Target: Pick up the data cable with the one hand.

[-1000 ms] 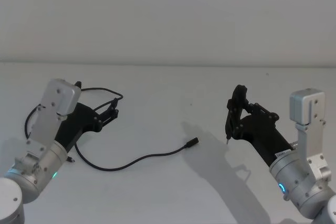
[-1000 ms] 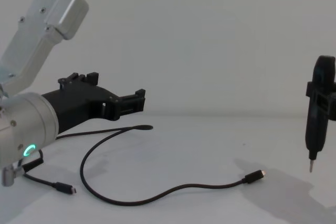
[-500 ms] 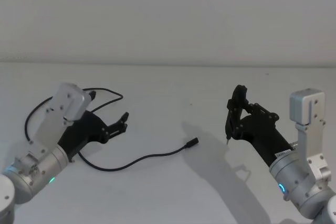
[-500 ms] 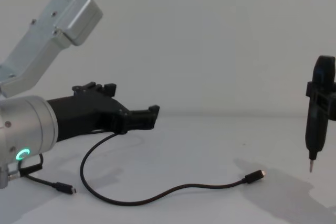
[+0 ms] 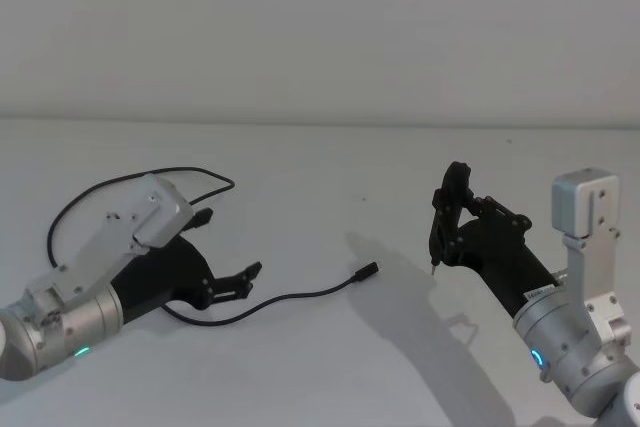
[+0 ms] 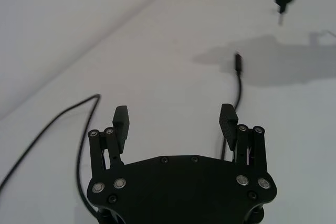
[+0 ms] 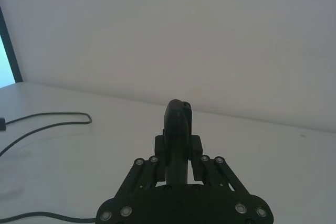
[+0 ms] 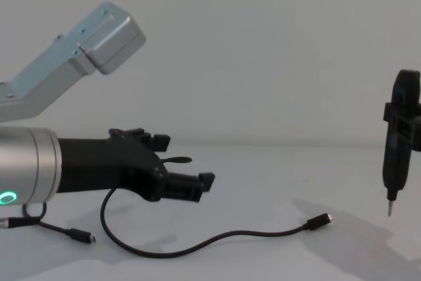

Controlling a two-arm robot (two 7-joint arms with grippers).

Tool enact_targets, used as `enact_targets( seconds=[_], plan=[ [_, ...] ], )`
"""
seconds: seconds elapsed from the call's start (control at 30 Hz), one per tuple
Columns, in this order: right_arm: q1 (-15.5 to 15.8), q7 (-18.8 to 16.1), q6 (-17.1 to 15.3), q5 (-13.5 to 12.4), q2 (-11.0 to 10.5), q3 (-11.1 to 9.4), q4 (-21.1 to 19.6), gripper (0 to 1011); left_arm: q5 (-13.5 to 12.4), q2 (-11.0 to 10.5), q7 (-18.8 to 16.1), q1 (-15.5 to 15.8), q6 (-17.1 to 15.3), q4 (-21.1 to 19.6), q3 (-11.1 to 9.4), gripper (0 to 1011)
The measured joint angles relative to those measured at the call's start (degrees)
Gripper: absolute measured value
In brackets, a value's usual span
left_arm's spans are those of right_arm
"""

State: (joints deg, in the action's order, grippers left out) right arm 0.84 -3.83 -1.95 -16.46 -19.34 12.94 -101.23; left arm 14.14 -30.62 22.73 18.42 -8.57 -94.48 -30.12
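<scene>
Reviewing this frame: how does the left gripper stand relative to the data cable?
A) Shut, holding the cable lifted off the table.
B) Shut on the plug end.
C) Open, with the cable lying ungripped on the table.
C: the left gripper has its fingers spread with nothing clamped between them, and the data cable lies flat on the table.

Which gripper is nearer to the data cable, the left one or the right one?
Left. The left gripper, open, hovers just over the curve of the data cable; the right gripper, shut on a black pointed tool, is held off beyond the plug end.
</scene>
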Motion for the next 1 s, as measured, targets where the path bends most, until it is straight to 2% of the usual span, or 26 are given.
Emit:
enact_targets(
  seconds=[0.2, 0.4, 0.57, 1.0],
  plan=[
    [0.0, 0.0, 0.0, 0.0, 0.0, 0.0, 0.0, 275, 0.59, -0.89, 5.65, 2.85, -2.14, 1.74, -1.74, 1001],
    [0.0, 0.0, 0.0, 0.0, 0.0, 0.0, 0.0, 274, 1.19, -0.61, 9.38, 5.17, -3.72, 3.84, -3.18, 1001],
    [0.0, 0.0, 0.0, 0.0, 0.0, 0.0, 0.0, 274, 1.74, 0.35, 11.22, 6.92, -4.65, 6.0, -4.2, 1001],
    [0.0, 0.0, 0.0, 0.0, 0.0, 0.0, 0.0, 275, 2.68, 3.44, 13.15, 10.54, -6.42, 11.8, -6.18, 1001]
  ],
)
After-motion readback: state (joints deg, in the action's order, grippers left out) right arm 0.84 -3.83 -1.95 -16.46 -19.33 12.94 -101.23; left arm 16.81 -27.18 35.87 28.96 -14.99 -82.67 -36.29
